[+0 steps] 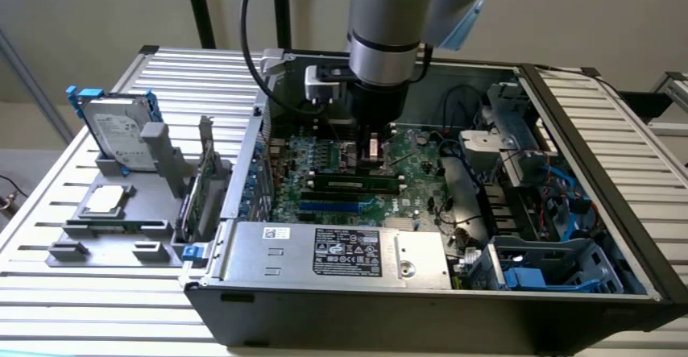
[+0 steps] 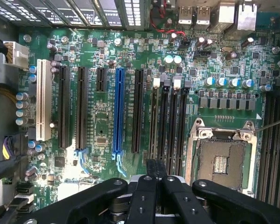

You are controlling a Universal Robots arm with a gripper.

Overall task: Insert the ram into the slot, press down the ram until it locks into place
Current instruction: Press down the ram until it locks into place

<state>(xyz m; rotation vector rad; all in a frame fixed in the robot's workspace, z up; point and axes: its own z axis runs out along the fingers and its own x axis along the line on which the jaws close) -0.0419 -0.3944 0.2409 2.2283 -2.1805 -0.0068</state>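
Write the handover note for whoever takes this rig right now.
Gripper: shut, nothing seen held, low over the motherboard at the end of the memory sockets.
Ram: standing on edge in the slot between its pale end clips, apart from the gripper in the exterior view.
Done: ram inserted.
Left: pressing until it locks. Whether the clips have latched cannot be told.

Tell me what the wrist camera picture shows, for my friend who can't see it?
The robot's black gripper, fingers shut, hovers over a green motherboard. Ahead stand four black memory slots with pale clips, beside an empty processor socket, with black, blue and white expansion slots further along.
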